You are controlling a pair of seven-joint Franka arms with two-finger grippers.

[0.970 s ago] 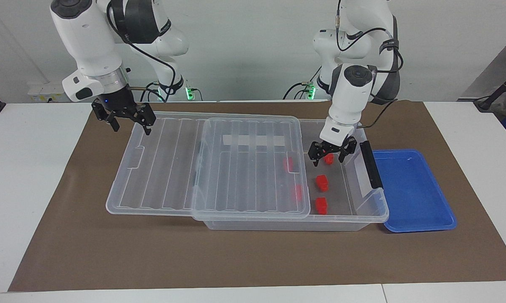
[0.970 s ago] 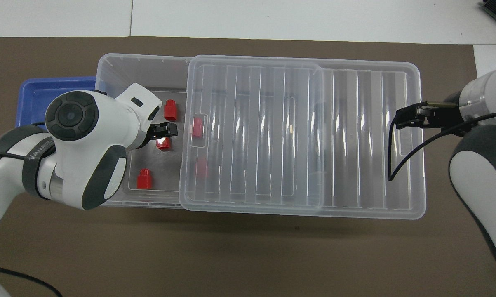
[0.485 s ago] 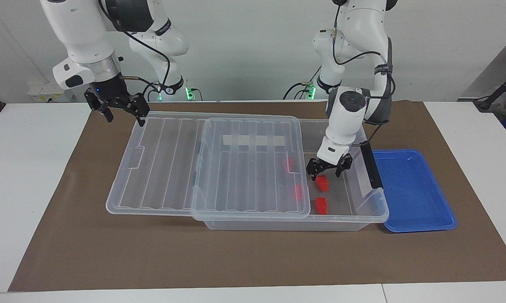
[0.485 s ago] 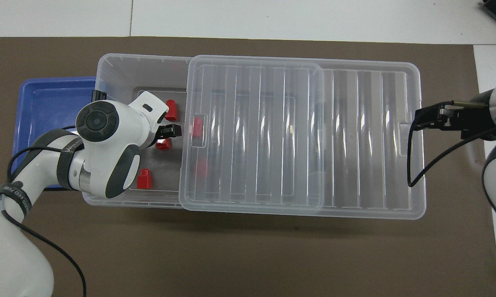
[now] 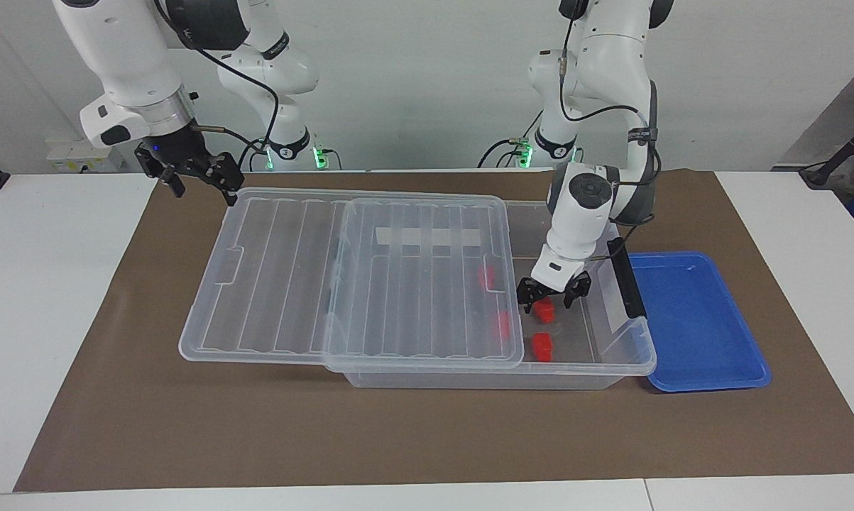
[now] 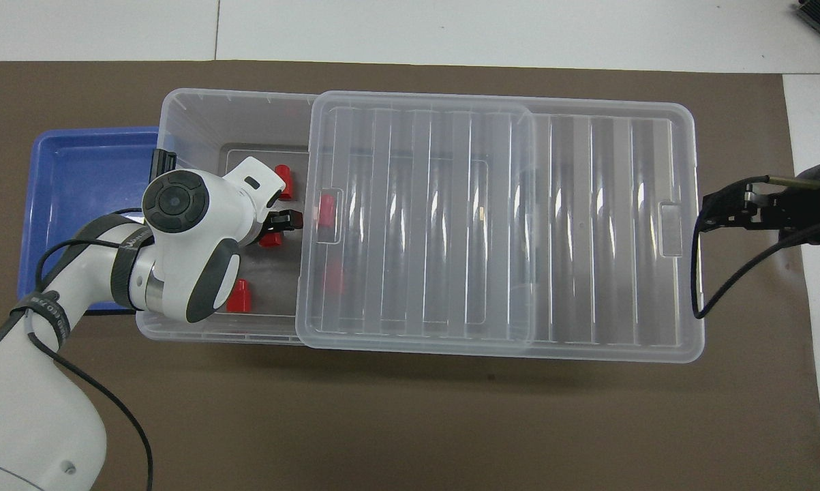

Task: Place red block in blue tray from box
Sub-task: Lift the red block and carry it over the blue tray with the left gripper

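Note:
The clear box (image 5: pixel 615 367) (image 6: pixel 232 123) has its ribbed lid (image 5: pixel 292 284) (image 6: pixel 587 225) slid toward the right arm's end, so the end beside the blue tray (image 5: pixel 696 319) (image 6: pixel 89 177) is uncovered. Three red blocks lie in the uncovered part. My left gripper (image 5: pixel 546 305) (image 6: pixel 273 230) is low inside the box, open, with a finger on either side of the middle red block (image 5: pixel 544 311) (image 6: pixel 270 241). Another block (image 5: pixel 542 345) (image 6: pixel 239 299) lies farther from the robots, and one (image 6: pixel 285 183) nearer. The blue tray holds nothing. My right gripper (image 5: pixel 203 190) (image 6: pixel 706 213) hangs open over the lid's edge.
Two more red blocks (image 5: pixel 487 277) (image 5: pixel 501 325) show through the lid. A black clip handle (image 5: pixel 625 277) stands on the box's end wall between the left gripper and the tray. A brown mat (image 5: pixel 398 433) covers the table.
The left gripper has come down into the box, from over the middle block to around it. The right gripper has risen and drawn back toward its own end.

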